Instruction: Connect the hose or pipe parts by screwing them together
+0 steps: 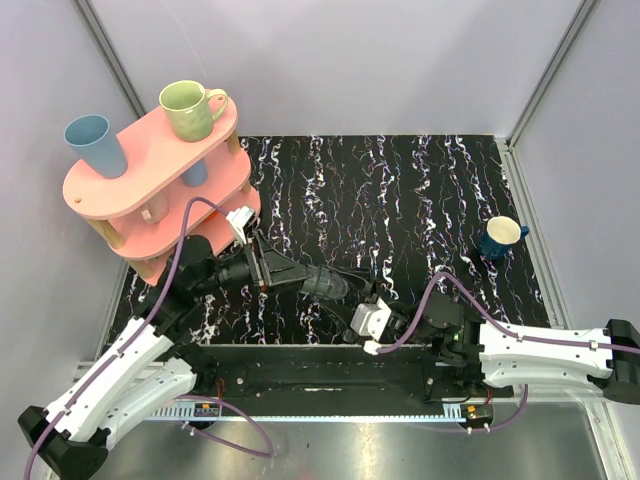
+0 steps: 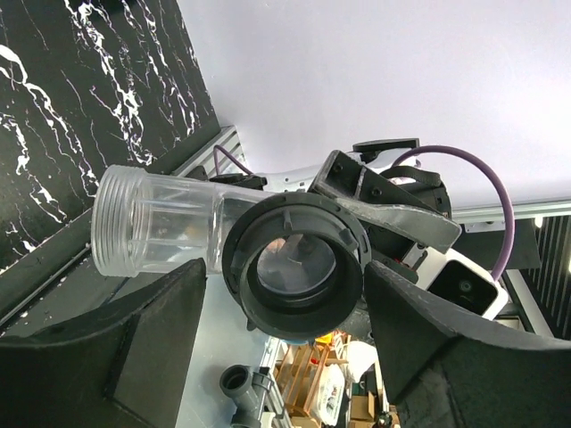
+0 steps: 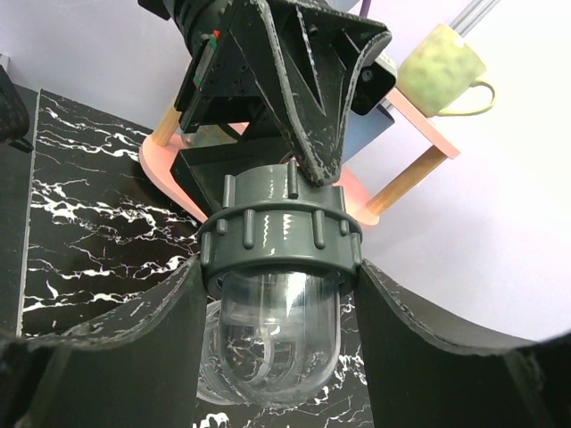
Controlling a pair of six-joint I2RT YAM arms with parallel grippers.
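The pipe parts hang together above the black marble table [image 1: 420,190]. One is a clear tube [image 2: 147,223] with a threaded end, the other a dark grey ribbed ring nut [image 2: 299,267] seated on the clear body [image 3: 277,339]. In the left wrist view my left gripper [image 2: 285,269] has its fingers against both sides of the nut [image 3: 281,236], shut on it. My right gripper [image 3: 278,267] is shut on the nut too. The top view shows both grippers, left [image 1: 310,279] and right [image 1: 345,300], meeting at the fitting [image 1: 325,283].
A pink three-tier rack [image 1: 150,185] at the back left carries a green mug [image 1: 190,108] and a blue cup [image 1: 95,143]. A dark blue mug [image 1: 500,237] stands at the right. A separate grey pipe piece [image 2: 239,382] shows beyond the table's near edge.
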